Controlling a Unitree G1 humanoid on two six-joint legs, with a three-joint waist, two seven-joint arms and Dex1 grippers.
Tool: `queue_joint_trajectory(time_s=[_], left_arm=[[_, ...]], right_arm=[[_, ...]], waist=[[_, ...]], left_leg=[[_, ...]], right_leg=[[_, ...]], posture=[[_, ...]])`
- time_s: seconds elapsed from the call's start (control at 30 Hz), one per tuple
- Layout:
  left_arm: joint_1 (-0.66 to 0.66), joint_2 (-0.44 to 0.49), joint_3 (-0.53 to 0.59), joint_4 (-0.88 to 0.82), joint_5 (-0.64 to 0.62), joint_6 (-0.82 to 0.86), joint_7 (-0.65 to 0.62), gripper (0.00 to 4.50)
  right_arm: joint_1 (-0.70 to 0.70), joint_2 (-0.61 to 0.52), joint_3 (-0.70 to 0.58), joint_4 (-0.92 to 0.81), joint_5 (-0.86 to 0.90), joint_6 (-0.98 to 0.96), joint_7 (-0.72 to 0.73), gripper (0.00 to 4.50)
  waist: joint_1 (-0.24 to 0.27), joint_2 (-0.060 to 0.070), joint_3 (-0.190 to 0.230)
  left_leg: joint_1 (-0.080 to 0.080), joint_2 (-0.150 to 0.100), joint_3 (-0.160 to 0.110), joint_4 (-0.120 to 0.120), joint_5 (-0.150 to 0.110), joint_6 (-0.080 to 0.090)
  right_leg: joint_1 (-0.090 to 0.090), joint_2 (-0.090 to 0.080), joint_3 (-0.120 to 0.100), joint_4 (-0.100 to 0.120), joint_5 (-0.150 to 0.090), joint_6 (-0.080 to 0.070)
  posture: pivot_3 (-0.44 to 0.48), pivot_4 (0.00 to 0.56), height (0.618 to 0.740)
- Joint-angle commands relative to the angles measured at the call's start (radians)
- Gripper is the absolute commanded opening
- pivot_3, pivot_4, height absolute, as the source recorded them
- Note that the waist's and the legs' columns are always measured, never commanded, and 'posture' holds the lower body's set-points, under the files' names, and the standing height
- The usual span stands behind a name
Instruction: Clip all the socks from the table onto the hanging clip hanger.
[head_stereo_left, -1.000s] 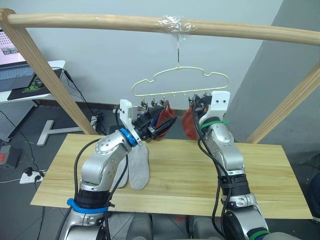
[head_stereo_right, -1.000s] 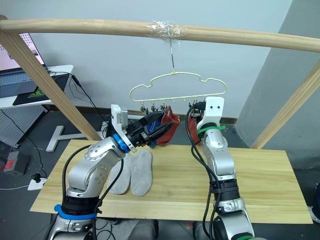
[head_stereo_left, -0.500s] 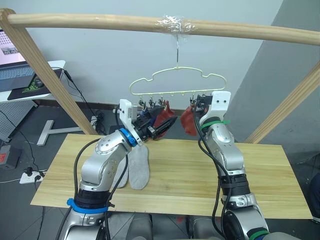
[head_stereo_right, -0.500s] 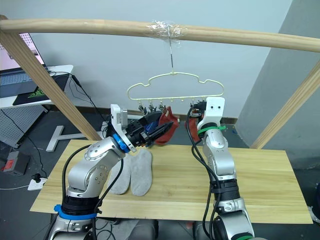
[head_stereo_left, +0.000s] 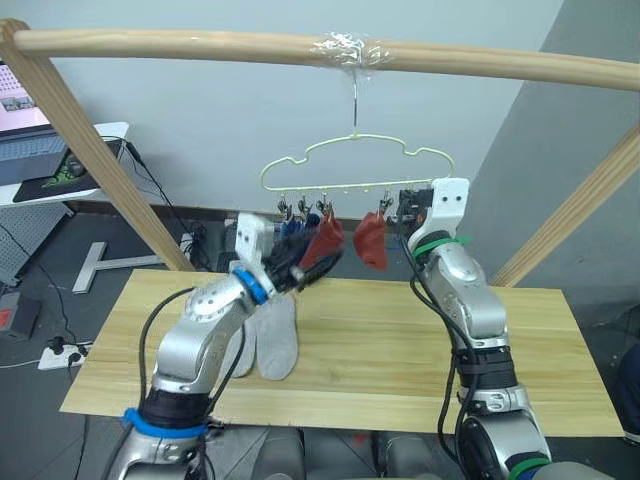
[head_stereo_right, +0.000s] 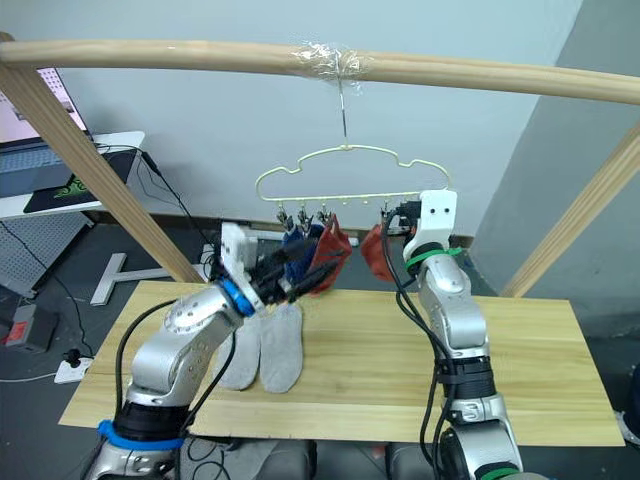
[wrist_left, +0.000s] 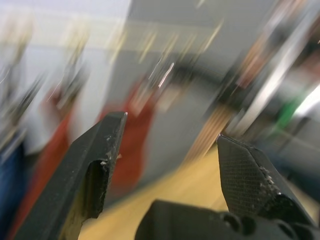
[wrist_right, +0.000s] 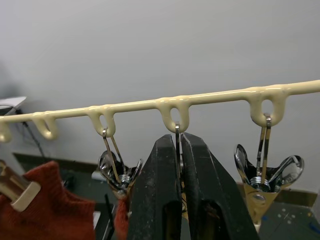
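Right claw (wrist_right: 180, 165) pinches a hanger clip (wrist_right: 176, 131); left claw (wrist_left: 170, 165) gapes near red socks (head_stereo_right: 330, 255).

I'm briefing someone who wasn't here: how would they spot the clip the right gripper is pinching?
Start at the wooden pole across the top; the pale yellow clip hanger hangs from it by its hook. Along its bottom bar runs a row of small metal clips. The one meant is gripped between the right gripper's two black fingers, while the clips either side of it hang free.
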Motion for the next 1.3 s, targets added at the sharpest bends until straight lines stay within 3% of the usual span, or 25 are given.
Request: queue_joint_trajectory(time_s=[0.03,0.13,0.3,0.63,0.87,1.1,1.2,1.3], left_arm=[[0.033,0.026,-0.02,0.054,0.113,-0.053,0.055,3.33],[0.058,0.031,-0.011,0.189,0.217,-0.116,0.15,3.33],[0.051,0.009,-0.032,0.346,0.271,-0.209,0.154,4.41],[-0.023,-0.048,-0.06,0.583,0.31,-0.224,0.131,4.41],[-0.024,-0.036,-0.111,0.616,0.357,-0.321,0.056,2.31],[0.002,-0.082,-0.109,0.549,0.318,-0.343,0.013,0.05],[0.018,-0.126,-0.088,0.468,0.246,-0.345,-0.027,0.02],[0.043,-0.155,-0.09,0.336,0.176,-0.419,-0.096,0.02]], right_arm=[[-0.024,-0.031,-0.02,-0.088,0.055,0.11,0.035,0.01],[-0.036,-0.076,-0.027,-0.164,0.102,0.228,0.072,0.01],[-0.033,-0.101,-0.029,-0.219,0.129,0.309,0.075,0.0],[-0.038,-0.105,-0.039,-0.227,0.134,0.338,0.057,0.0],[-0.029,-0.113,-0.046,-0.227,0.141,0.344,0.05,0.0],[-0.026,-0.128,-0.048,-0.233,0.144,0.352,0.067,0.0],[-0.045,-0.142,-0.073,-0.232,0.166,0.382,0.077,0.0],[-0.106,-0.081,-0.222,-0.239,0.306,0.568,0.02,0.0]], waist=[[0.0,0.0,0.0],[0.005,0.0,0.001],[0.002,0.001,0.001],[0.001,0.001,0.001],[0.0,0.001,0.001],[0.0,0.001,0.001],[0.001,0.001,0.001],[0.0,0.001,0.001]], left_leg=[[0.0,0.0,0.0,0.0,0.0,0.0],[-0.001,0.0,0.0,0.0,0.0,0.0],[-0.001,0.0,0.001,0.0,0.0,0.0],[-0.001,0.0,0.001,-0.001,0.0,0.0],[-0.001,0.0,0.001,-0.001,0.0,0.0],[-0.002,0.0,0.001,0.0,0.0,0.0],[-0.002,0.0,0.001,-0.001,0.0,0.0],[-0.003,0.0,0.001,0.0,0.0,0.0]], right_leg=[[0.0,0.0,0.0,0.0,0.0,0.0],[0.0,0.0,0.0,-0.001,-0.001,0.001],[-0.001,0.0,0.0,-0.001,-0.002,0.001],[-0.001,0.0,0.0,-0.001,-0.002,0.001],[-0.001,0.0,0.0,-0.001,-0.002,0.001],[-0.001,0.0,0.0,-0.001,-0.002,0.001],[-0.001,0.0,0.0,-0.001,-0.002,0.001],[-0.001,0.0,0.0,-0.001,-0.001,0.0]], posture=[[0.143,0.15,0.74],[0.135,0.153,0.74],[0.134,0.156,0.74],[0.122,0.158,0.74],[0.112,0.152,0.74],[0.112,0.152,0.74],[0.108,0.144,0.74],[0.105,0.138,0.74]])
